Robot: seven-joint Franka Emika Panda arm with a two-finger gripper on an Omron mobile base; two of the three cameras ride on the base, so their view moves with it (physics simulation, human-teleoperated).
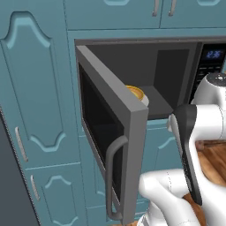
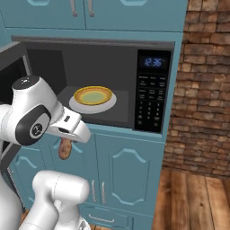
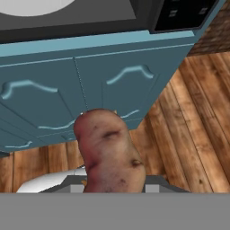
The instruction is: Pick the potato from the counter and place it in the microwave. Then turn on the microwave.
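Note:
The potato (image 2: 65,148) is a tan-brown lump hanging from my hand, with my gripper (image 2: 66,140) shut on it. It is held in front of the blue cabinet doors, just below the open mouth of the microwave (image 2: 126,67) and toward its left side. Seen from the hand, the potato (image 3: 108,150) is close and large, hiding the fingertips of the gripper (image 3: 112,182). The microwave door (image 1: 115,132) is swung wide open to the left, its bar handle (image 1: 111,176) facing outward. The black keypad (image 2: 151,105) with a blue display sits on the right.
Inside the microwave a white plate (image 2: 106,106) carries a yellow bowl (image 2: 93,95), also visible as the yellow bowl (image 1: 137,92) past the door edge. Blue cabinets (image 2: 126,170) are below, a brick wall (image 2: 202,90) on the right, and a wooden floor (image 3: 188,130).

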